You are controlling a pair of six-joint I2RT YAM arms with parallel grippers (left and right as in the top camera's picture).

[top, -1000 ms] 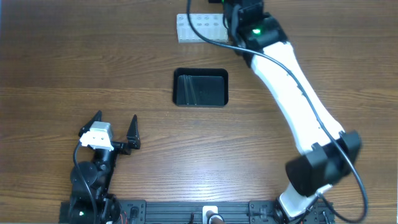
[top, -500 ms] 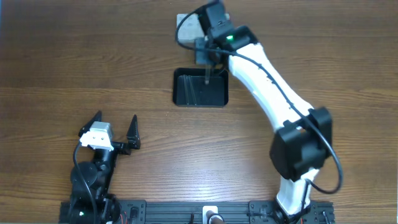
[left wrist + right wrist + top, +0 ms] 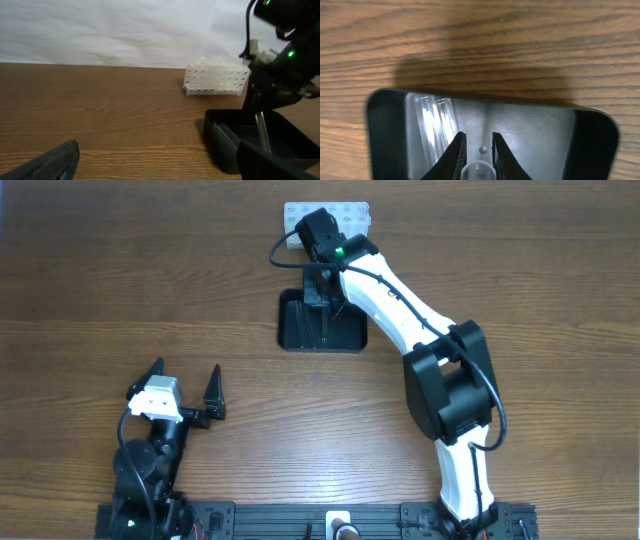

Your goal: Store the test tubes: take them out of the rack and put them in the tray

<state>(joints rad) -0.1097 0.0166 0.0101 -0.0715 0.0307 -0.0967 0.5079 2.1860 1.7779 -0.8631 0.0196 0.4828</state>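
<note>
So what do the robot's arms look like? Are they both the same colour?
Not quite. The right arm has long white shells with chunky black joints, a thin black cable looping along it and a little green light. The left arm is mostly black, with a white block at its wrist and two pointy black fingers.

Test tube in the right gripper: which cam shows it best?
Left wrist view: the test tube hangs side-on over the tray. Right wrist view gives just its rim in the right gripper; top view, a thin sliver.
</note>
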